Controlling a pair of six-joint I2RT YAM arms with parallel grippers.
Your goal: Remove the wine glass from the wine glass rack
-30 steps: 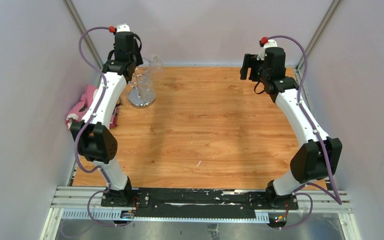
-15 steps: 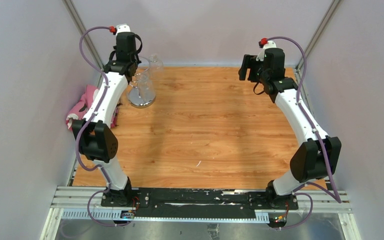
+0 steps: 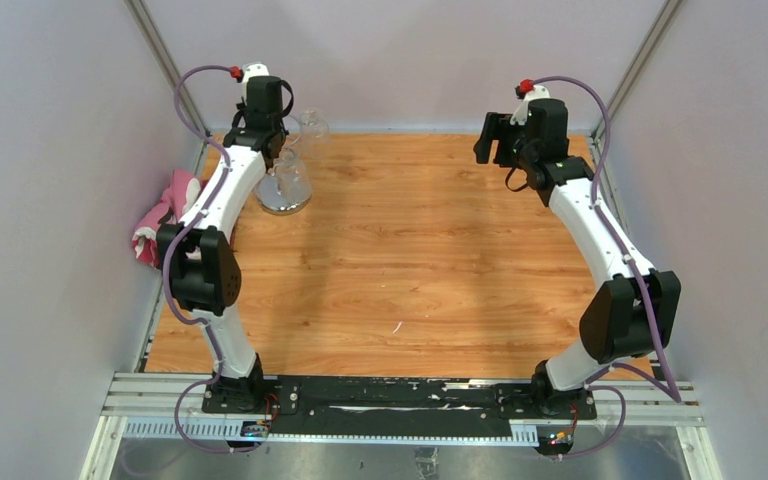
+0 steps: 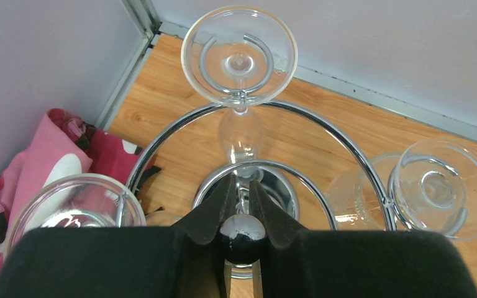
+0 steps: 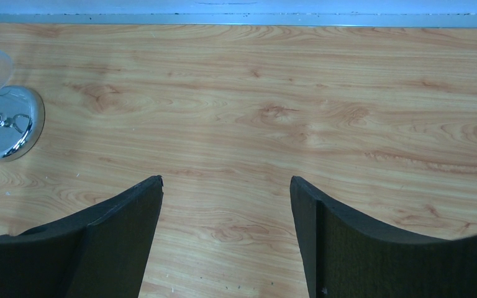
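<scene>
- Left wrist view puts your left gripper (image 4: pixel 241 186) straight above the wine glass rack (image 4: pixel 348 146), its fingers (image 4: pixel 214 214) drawn narrow with the dark ball (image 4: pixel 241 231) on top of the rack's post between them. They look pinched on it, though contact is hard to confirm.
- Three glasses hang upside down around that post, feet up in the wire rings and stems running vertically down to the bowls.
- The wine glass (image 4: pixel 239 59) on the far side of the post lies dead ahead of your left fingers. A second glass (image 4: pixel 444 189) hangs to the post's right and a third (image 4: pixel 74 208) to its left, just above the pink cloth (image 4: pixel 31 155).
- Your right gripper (image 5: pixel 226 183) is spread wide and holds nothing. It hangs over bare table (image 5: pixel 286 93), well apart from the rack, whose disc base (image 5: pixel 6 130) sits at the far left of the right wrist view.
- The top external view confirms that the left arm is the nearer one, sitting on the rack, while the right arm is across the table from it.
- The move likely turns on this: a hanging glass has to slide out sideways, away from the post, with its stem kept upright. If your left claw is steadying the rack, your right must cross over to the stem.
</scene>
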